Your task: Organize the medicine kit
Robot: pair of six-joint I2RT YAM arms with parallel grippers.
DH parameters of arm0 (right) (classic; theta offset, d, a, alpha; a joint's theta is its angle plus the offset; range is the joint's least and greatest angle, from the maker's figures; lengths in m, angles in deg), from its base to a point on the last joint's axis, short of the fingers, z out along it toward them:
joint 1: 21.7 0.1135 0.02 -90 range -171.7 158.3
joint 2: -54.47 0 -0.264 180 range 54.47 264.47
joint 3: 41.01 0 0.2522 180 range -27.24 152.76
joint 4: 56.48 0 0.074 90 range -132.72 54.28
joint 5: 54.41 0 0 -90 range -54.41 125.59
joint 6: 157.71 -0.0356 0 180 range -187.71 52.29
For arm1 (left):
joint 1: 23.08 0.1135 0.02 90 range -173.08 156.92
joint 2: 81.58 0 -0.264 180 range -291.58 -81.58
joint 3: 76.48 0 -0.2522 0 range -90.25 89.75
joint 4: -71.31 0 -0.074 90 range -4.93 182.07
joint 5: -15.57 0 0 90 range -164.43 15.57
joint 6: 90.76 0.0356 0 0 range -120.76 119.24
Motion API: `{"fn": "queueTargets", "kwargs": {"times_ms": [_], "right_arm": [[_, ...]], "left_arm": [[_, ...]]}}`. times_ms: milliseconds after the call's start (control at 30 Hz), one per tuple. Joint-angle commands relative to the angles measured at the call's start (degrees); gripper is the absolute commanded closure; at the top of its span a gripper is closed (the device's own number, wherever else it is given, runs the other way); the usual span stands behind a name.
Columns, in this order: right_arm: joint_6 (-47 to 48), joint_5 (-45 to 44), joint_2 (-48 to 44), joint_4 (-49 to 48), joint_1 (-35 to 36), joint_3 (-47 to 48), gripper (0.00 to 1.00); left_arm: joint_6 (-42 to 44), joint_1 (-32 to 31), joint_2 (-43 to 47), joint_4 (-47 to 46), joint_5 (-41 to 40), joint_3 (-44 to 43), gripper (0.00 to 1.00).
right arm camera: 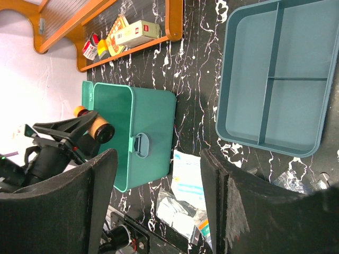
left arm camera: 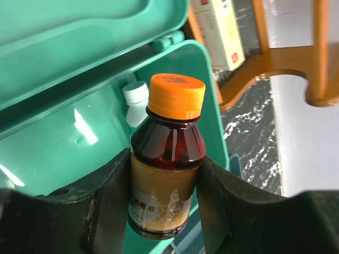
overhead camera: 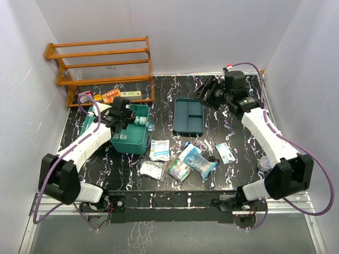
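Teal medicine kit (overhead camera: pixel 131 142), white bottle (left arm camera: pixel 136 98) inside

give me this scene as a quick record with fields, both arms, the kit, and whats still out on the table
medicine kit: lid open, small white bottle inside
left gripper: shut on orange-capped amber bottle, over the kit
right gripper: open, nothing between its fingers
divided tray: empty, right of the kit
loose packets: several on the table, in front of kit and tray
wooden rack: behind the kit, a few boxes on its lowest level
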Motion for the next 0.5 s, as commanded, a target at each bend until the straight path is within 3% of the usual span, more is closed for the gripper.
{"fn": "queueTargets", "kwargs": {"times_ms": [0,467], "right_arm": [[1.2,-2.1,-0.7,-1.5,-0.7,2.1,0.38],[2.9,-4.6,0.1,0.0,-1.1,2.9,0.37]], "left_arm": [[-6.6,-0.2,-2.8,3.8,-1.2,-3.4,0.69],[-9.8,-0.9,-14.4,11.8,2.6,-10.4,0.62]]}}
